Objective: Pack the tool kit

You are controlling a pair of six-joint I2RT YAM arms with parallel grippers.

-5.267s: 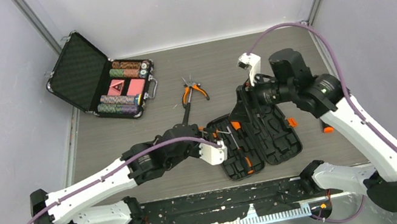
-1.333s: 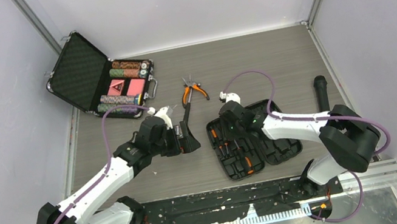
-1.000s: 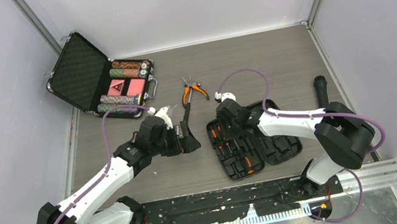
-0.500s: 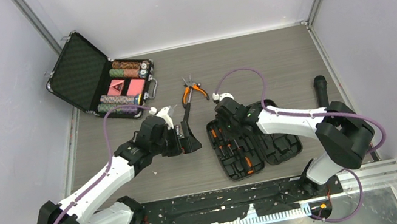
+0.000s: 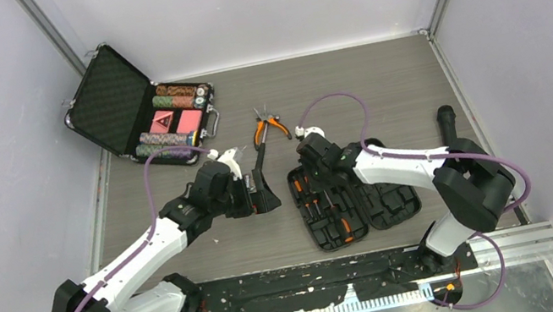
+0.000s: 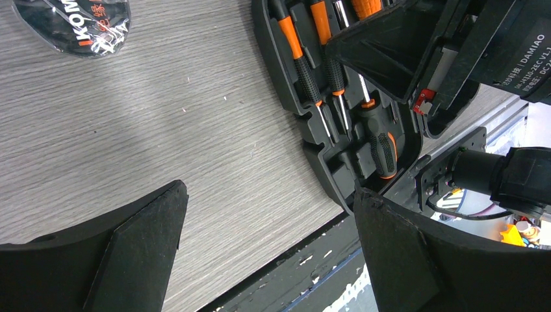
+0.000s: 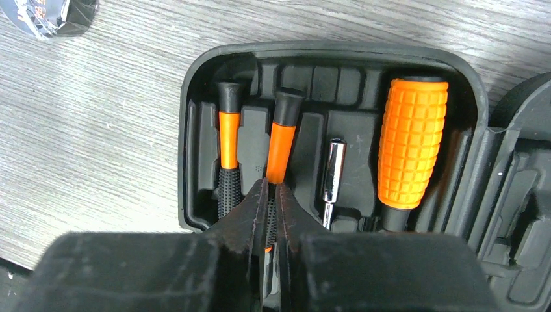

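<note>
The tool kit (image 5: 392, 206) lies open on the table, a black clamshell case with moulded slots. Its left half (image 7: 195, 97) holds two thin orange-and-black screwdrivers (image 7: 229, 140), a metal bit (image 7: 333, 169) and a fat orange-handled driver (image 7: 412, 140). My right gripper (image 7: 272, 185) is shut, its tips closed on the second thin screwdriver (image 7: 281, 143), which lies in its slot. In the top view the right gripper (image 5: 312, 174) is at the case's far left corner. My left gripper (image 6: 268, 190) stands open over bare table beside the case (image 6: 260, 39). Orange-handled pliers (image 5: 269, 127) lie beyond the case.
A metal-edged briefcase (image 5: 141, 115) with poker chips and red cards stands open at the far left. A small black item in a plastic bag (image 6: 71, 26) lies on the table left of the case. The table's near edge (image 6: 286, 260) shows at the bottom of my left wrist view.
My right gripper has come down over the case's left half, and its fingers have closed on the second thin screwdriver. The left arm has come down and its gripper has opened.
</note>
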